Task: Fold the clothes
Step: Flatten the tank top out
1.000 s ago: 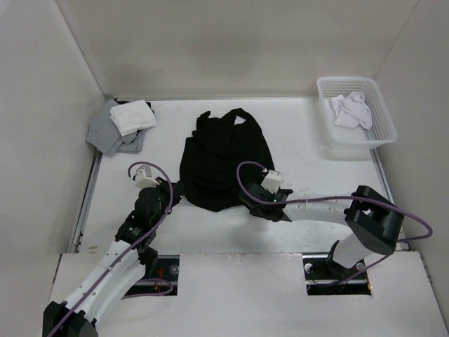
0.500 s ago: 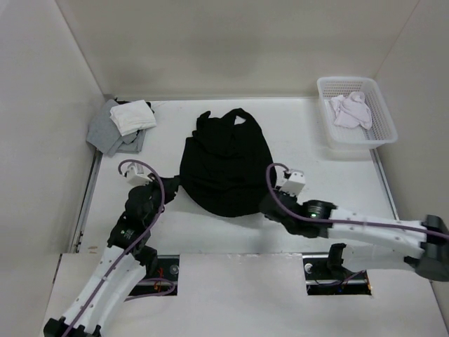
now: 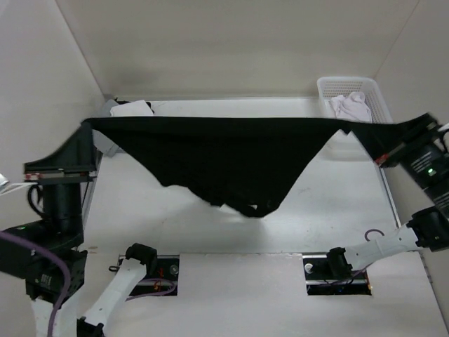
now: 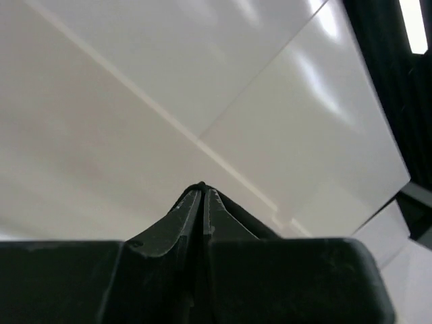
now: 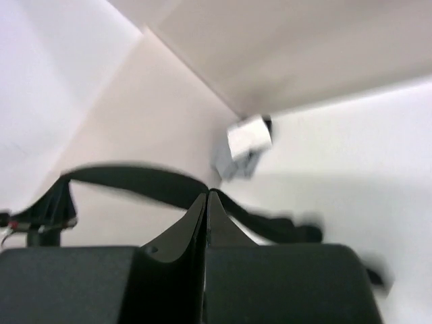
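The clothes (image 3: pixel 224 158), one black garment, hang stretched wide in the air between my two grippers, with the middle sagging toward the table. My left gripper (image 3: pixel 90 126) is shut on the left corner, raised close to the camera. In the left wrist view the fingertips (image 4: pixel 200 186) meet with black fabric (image 4: pixel 246 217) pinched at the tip. My right gripper (image 3: pixel 384 152) is shut on the right corner, also held high. In the right wrist view the gripper (image 5: pixel 206 194) is shut, and the garment (image 5: pixel 135 179) runs off both sides of it.
A white towel on grey cloths (image 3: pixel 130 108) lies at the back left, partly behind the garment, and shows in the right wrist view as the white towel (image 5: pixel 249 136). A white basket (image 3: pixel 324 87) with a pale cloth (image 3: pixel 349 105) stands at the back right.
Both arms rose from the table and swung apart. The garment went from lying flat to hanging stretched between them. The right gripper shut on its edge.
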Controlling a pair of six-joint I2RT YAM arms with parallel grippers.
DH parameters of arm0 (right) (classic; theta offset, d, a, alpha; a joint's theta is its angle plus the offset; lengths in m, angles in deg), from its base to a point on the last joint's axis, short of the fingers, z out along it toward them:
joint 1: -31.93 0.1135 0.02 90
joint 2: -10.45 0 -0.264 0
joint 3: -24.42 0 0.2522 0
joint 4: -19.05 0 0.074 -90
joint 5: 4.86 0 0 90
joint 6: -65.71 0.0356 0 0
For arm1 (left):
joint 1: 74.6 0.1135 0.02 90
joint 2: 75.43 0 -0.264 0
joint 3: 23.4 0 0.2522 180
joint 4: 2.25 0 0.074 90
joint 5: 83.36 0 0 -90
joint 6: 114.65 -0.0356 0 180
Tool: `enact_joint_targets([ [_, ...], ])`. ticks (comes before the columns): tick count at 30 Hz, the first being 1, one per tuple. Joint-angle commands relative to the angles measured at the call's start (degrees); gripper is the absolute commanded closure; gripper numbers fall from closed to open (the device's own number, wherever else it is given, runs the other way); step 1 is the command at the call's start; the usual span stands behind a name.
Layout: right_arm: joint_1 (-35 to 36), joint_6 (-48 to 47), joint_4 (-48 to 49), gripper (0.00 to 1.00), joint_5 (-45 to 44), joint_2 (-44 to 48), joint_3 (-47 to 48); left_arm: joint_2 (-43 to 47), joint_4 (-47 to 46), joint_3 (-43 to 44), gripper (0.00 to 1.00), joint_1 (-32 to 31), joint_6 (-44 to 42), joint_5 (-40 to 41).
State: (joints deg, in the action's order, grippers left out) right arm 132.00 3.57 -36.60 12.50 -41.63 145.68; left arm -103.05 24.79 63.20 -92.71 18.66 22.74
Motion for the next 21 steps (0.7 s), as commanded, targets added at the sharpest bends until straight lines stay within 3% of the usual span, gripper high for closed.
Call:
enact_joint_targets([
  [1, 1.40, -38.58, 27.38, 1.00, -3.94, -5.40, 4.20, -6.64, -0.62, 10.89, 0.97, 0.76, -5.69, 3.06],
  [5, 2.02, -69.63, 61.50, 1.00, -2.69, -8.13, 0.88, -11.84, 0.25, 18.21, 0.97, -0.39, -5.69, 3.06],
  [7, 0.79, -77.04, 71.64, 1.00, -2.16, -8.31, -3.24, -13.25, 0.78, 17.52, 0.97, -0.65, -5.61, 3.41],
  [9, -1.58, -77.52, 74.75, 1.00, -0.75, -7.17, -8.25, -14.56, 0.70, 13.93, 0.97, -0.65, -5.34, 3.68],
  [12, -9.74, -68.76, 69.87, 1.00, 2.31, -5.50, -17.12, -16.15, -0.88, 6.20, 0.97, -0.31, -4.82, 5.34],
  [15, -19.22, -51.04, 55.40, 1.00, 9.07, -5.14, -22.33, -19.04, -4.13, -1.01, 0.97, 1.27, -3.85, 6.32],
  [18, -35.28, -27.58, 35.71, 1.00, 25.03, -7.51, -21.73, -25.62, -7.38, -3.75, 0.97, 3.82, -2.18, 3.43],
  [21, -56.45, -13.22, 29.94, 1.00, 46.29, -12.77, -19.71, -35.20, -10.72, -1.57, 0.97, 6.81, 0.01, -0.62],
])
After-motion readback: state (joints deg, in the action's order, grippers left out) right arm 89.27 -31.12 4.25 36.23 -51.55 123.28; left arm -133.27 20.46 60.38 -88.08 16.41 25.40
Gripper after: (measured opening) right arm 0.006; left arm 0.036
